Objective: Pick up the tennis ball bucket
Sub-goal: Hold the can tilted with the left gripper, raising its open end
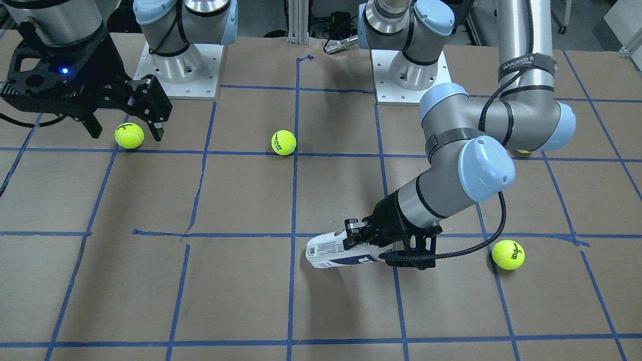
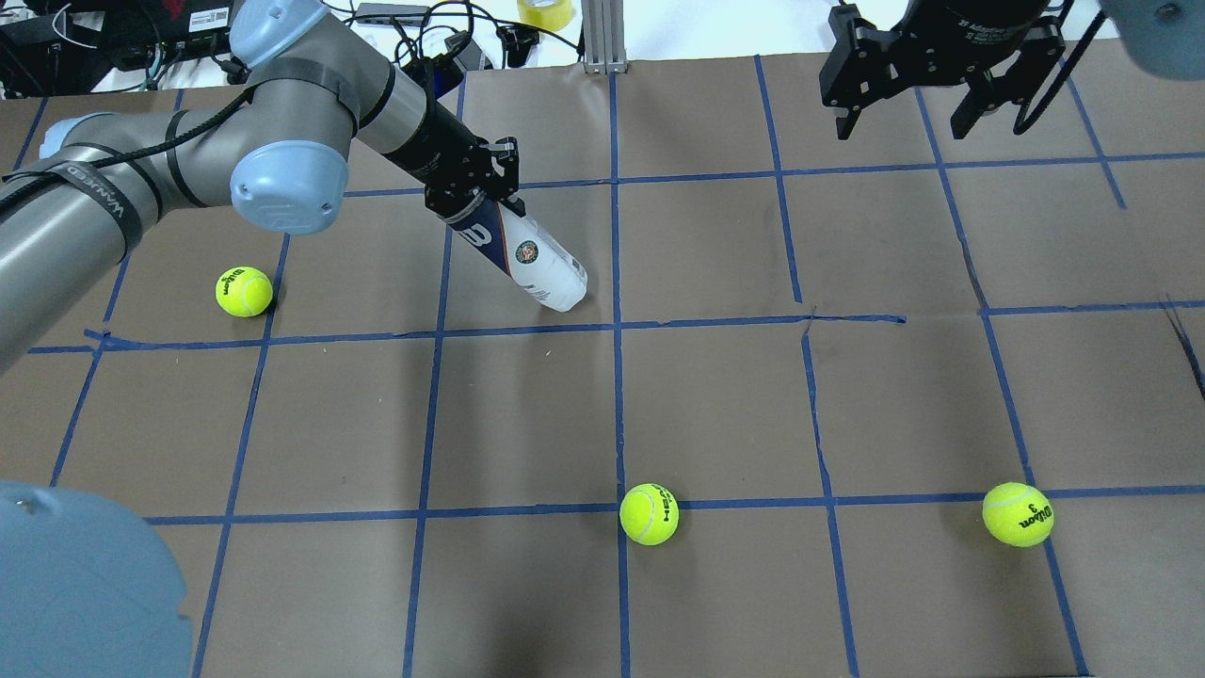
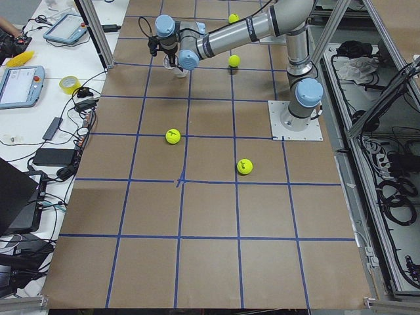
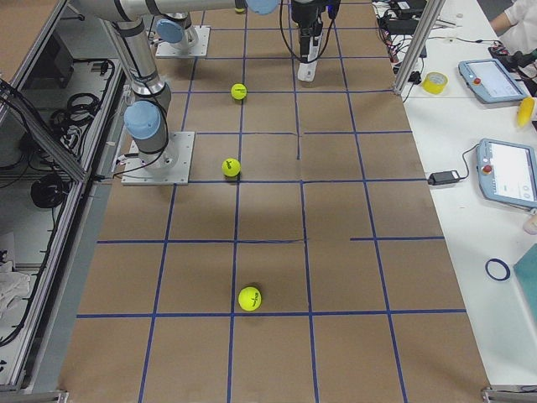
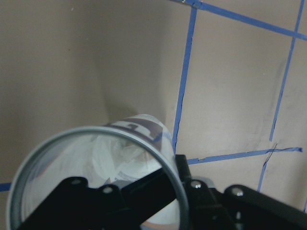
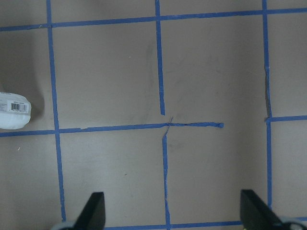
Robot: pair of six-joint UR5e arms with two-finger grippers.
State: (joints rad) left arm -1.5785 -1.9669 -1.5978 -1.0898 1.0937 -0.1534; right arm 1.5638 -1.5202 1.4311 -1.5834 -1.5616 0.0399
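Table was covered in brown paper with a blue tape grid; the tape was torn and kinked near the middle crossing. Both arm bases sat on white plates bolted at the robot's edge.

The tube was over the middle of the grid, tilted, with its rim end up in the left gripper and its closed end low towards the paper. Couldn't tell whether that low end was clear of the surface. The left gripper was clamped on the rim end; the wrist view looked straight down the metal rim.

The right gripper hung over the far-right squares, fingers spread wide, nothing between them.

Three tennis balls were loose on the paper in the overhead view: one on the left, one at near centre, one at near right. A fourth showed only from the side.

The room: a white bench ran along the operators' edge with two teach pendants, a yellow tape roll, a blue tape ring and cabling. An aluminium post stood at the table's far edge. Cable bundles lay behind the robot side.
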